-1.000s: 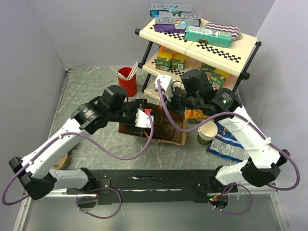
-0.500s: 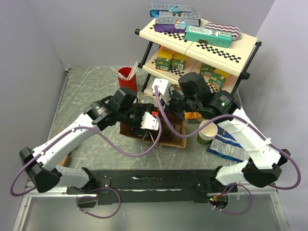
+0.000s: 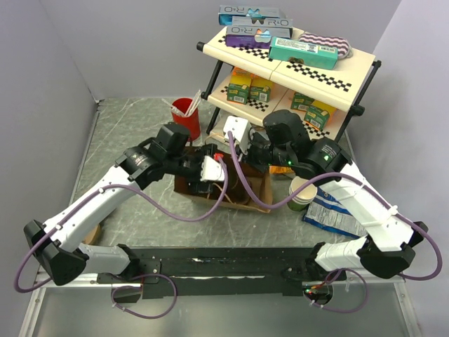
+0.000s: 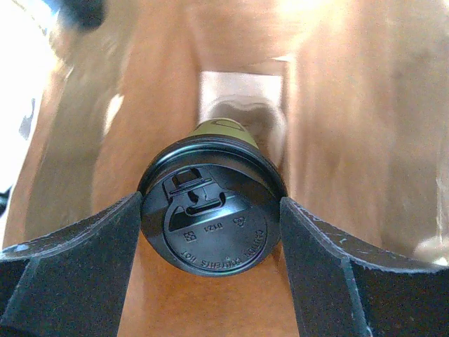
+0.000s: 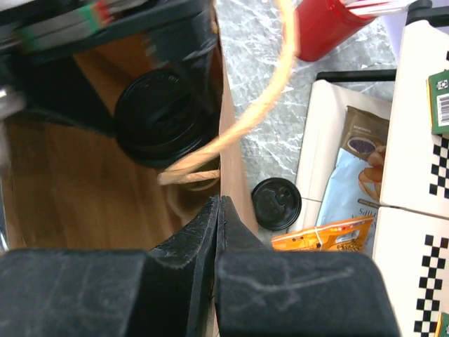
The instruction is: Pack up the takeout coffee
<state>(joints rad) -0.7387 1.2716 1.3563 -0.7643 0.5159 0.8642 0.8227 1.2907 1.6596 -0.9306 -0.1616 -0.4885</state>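
Note:
The takeout coffee (image 4: 210, 225), a dark green cup under a round black lid, hangs inside the brown paper bag (image 3: 247, 195). My left gripper (image 4: 210, 235) is shut on the lid's rim, one finger (image 4: 105, 260) touching each side. From the right wrist the same lid (image 5: 161, 116) shows low inside the bag, partly behind a twine handle (image 5: 263, 98). My right gripper (image 5: 219, 205) is shut on the bag's upper edge, pinching the paper wall. In the top view both grippers meet over the bag's mouth, the left (image 3: 212, 168) and the right (image 3: 247, 151), and the cup is hidden there.
A red cup with sticks (image 3: 186, 117) stands behind the bag. A two-tier shelf (image 3: 309, 67) with boxes rises at the back right. A lidless green cup stack (image 3: 302, 194) and a blue snack bag (image 3: 335, 210) lie right of the bag. A loose black lid (image 5: 276, 203) and an orange packet (image 5: 321, 235) lie beside it.
My left gripper dipped toward the bag's near right side with the coffee, then came back a little up and left. My right gripper stayed in place at the bag's edge.

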